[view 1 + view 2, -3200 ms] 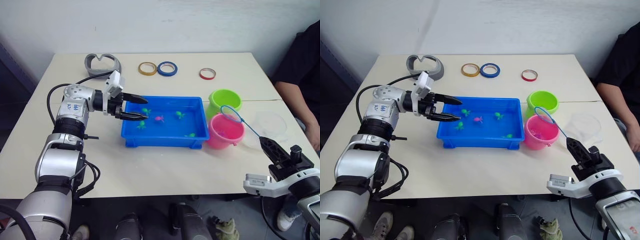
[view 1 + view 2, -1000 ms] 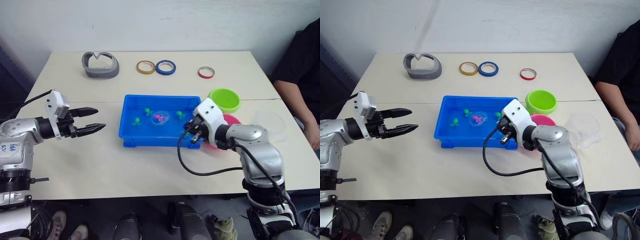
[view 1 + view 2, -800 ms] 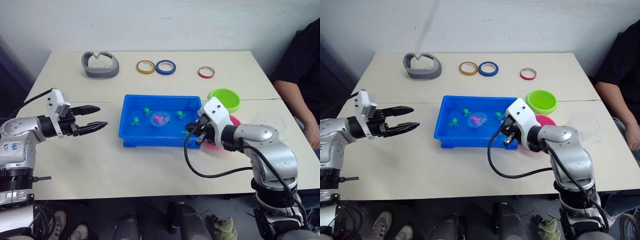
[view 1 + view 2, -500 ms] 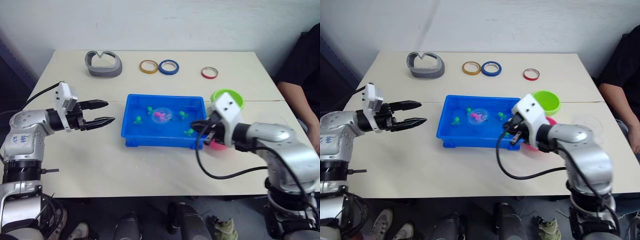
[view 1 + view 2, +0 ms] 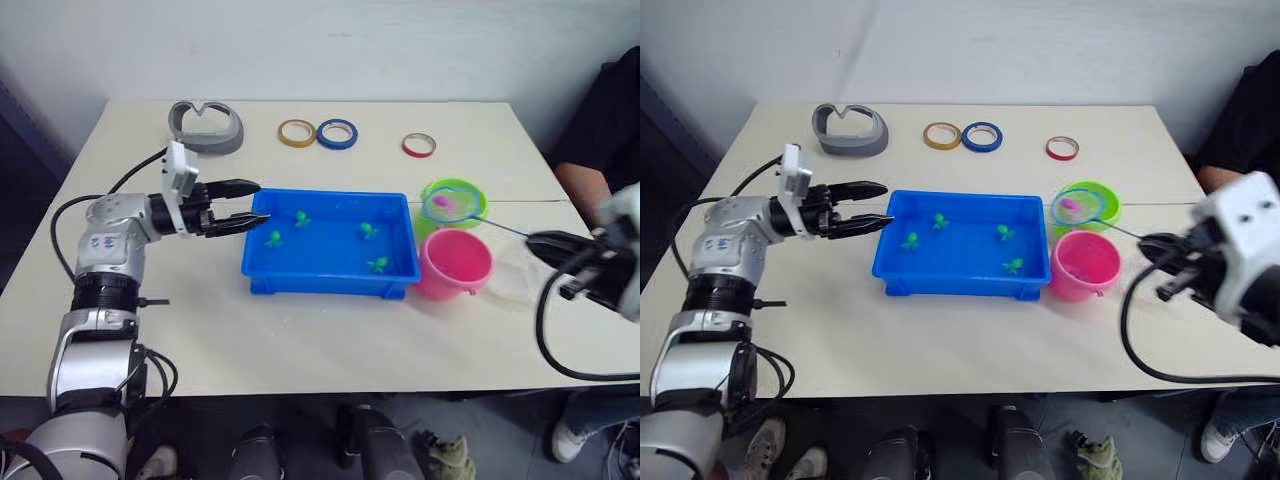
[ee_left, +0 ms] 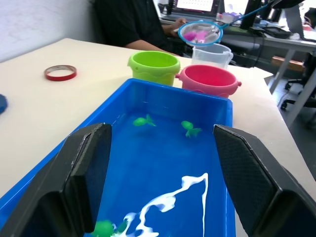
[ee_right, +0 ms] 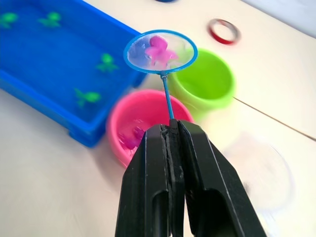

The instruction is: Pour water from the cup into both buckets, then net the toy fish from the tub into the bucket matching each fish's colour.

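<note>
The blue tub (image 5: 330,272) holds water and several green toy fish (image 5: 368,230). East of it stand the green bucket (image 5: 470,190) and, nearer me, the pink bucket (image 5: 455,262), which has a pink fish (image 7: 132,138) inside. My right gripper (image 5: 540,241) is shut on the thin handle of a blue net (image 7: 160,49). Its hoop carries a pink fish (image 7: 158,50) and hangs over the green bucket's near rim, just behind the pink bucket. My left gripper (image 5: 262,200) is open at the tub's left rim. The clear cup (image 5: 520,278) stands right of the pink bucket.
A grey curved object (image 5: 205,125) and yellow (image 5: 296,132), blue (image 5: 337,133) and red (image 5: 419,146) tape rings lie along the table's far side. A person in black (image 5: 605,120) sits at the right edge, with an arm close to the cup.
My right arm has pulled back to the right, lifting the net with the pink fish out of the tub to the buckets. My left gripper has moved right to the tub's left rim.
</note>
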{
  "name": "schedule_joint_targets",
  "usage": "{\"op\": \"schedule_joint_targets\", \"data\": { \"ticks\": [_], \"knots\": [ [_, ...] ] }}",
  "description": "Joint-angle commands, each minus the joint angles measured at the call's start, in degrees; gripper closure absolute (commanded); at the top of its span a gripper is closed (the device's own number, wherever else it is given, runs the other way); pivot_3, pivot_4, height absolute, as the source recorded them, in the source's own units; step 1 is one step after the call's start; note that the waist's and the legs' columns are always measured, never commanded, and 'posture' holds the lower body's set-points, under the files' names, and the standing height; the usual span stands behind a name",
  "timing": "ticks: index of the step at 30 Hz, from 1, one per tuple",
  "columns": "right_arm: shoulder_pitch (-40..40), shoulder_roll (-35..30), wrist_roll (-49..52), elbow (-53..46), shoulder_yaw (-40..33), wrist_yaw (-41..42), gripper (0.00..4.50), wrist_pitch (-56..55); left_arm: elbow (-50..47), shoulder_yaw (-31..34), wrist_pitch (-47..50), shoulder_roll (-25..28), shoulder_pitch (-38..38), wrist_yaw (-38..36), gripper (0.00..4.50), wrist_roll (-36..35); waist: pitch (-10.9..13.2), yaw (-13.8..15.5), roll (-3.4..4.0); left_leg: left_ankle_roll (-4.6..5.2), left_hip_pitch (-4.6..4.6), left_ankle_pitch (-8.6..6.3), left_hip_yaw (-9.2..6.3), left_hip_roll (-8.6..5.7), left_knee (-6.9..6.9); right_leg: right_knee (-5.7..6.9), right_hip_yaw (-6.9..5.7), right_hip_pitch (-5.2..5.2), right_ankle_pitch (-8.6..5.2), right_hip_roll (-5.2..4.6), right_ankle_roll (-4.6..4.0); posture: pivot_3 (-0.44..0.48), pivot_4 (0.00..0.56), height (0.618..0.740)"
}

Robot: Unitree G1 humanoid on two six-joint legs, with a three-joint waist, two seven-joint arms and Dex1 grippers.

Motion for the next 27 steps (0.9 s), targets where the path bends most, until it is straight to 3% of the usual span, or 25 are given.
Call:
{"op": "schedule_joint_targets", "data": {
  "ticks": [1,9,13,18,23,27],
  "knots": [
    [4.6,0.7,2.7,-5.1,-5.5,-0.9,4.50,-1.0,3.1,0.1,-2.5,-0.8,-3.0,-1.7,0.90,0.7,0.0,0.0,0.00,0.02,0.02,0.01,-0.02,-0.02,0.00,0.00,0.00,0.03,0.01,0.00,0.02,0.000,0.150,0.727],
    [24.1,0.1,7.4,-5.2,0.7,-16.7,4.50,-21.9,9.8,0.0,-5.9,-2.8,-7.0,-3.5,0.90,2.8,0.0,0.1,0.00,0.20,0.03,0.01,-0.02,-0.09,0.00,-0.09,0.06,0.09,0.12,-0.01,0.16,0.000,0.150,0.727],
    [33.6,-2.9,-5.2,-5.2,11.6,-28.1,4.50,-36.0,10.7,0.2,-6.5,-2.9,-7.4,-4.0,0.90,3.2,0.0,0.0,-0.02,0.17,0.01,0.02,0.03,-0.12,-0.06,-0.18,0.09,0.08,0.13,-0.01,0.19,0.000,0.150,0.727],
    [38.8,-5.4,-22.9,-5.2,23.2,-37.9,4.50,-46.1,11.5,0.5,-6.9,-2.2,-7.6,-4.3,0.90,3.6,0.0,0.1,-0.03,0.13,0.02,0.05,0.07,-0.13,-0.02,-0.19,0.08,0.08,0.15,-0.01,0.22,0.000,0.150,0.727],
    [38.4,-6.7,-35.2,-5.2,30.4,-38.8,4.50,-52.0,11.5,0.8,-7.0,-1.8,-7.3,-4.4,0.90,3.7,0.0,0.1,-0.03,0.12,0.02,0.05,0.07,-0.12,0.03,-0.17,0.07,0.08,0.15,0.02,0.23,0.000,0.150,0.727],
    [39.9,-7.4,-43.0,-5.2,31.1,-36.0,4.50,-56.4,11.2,1.0,-6.9,-1.5,-6.9,-4.4,0.90,3.7,0.0,0.2,-0.03,0.12,0.01,0.05,0.08,-0.12,0.04,-0.17,0.03,0.08,0.15,0.03,0.22,0.000,0.150,0.727]
  ]
}}
